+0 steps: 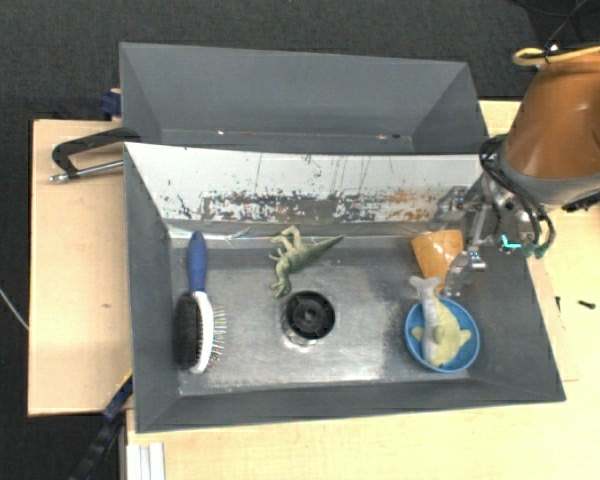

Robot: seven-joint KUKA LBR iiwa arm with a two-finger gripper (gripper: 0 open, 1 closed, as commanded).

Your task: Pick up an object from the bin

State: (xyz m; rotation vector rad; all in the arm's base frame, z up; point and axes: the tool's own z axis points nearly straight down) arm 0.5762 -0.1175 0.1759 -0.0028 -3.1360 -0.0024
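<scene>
My gripper [462, 266] hangs low at the bin's right side, just above the back rim of a blue bowl [412, 342]. In the bowl lies a pale yellow and white toy figure [442, 334], with its white end poking out toward the gripper. An orange rounded thing [434, 252] rests on the bin floor directly left of the gripper, close to it or touching it. I see nothing held by the gripper.
A green toy dinosaur [292, 254] lies at the middle back. In front of it sits a black round disc [309, 314]. A hairbrush [193, 320] with a blue handle and black head lies along the left wall. The arm's orange cover is outside the right rim.
</scene>
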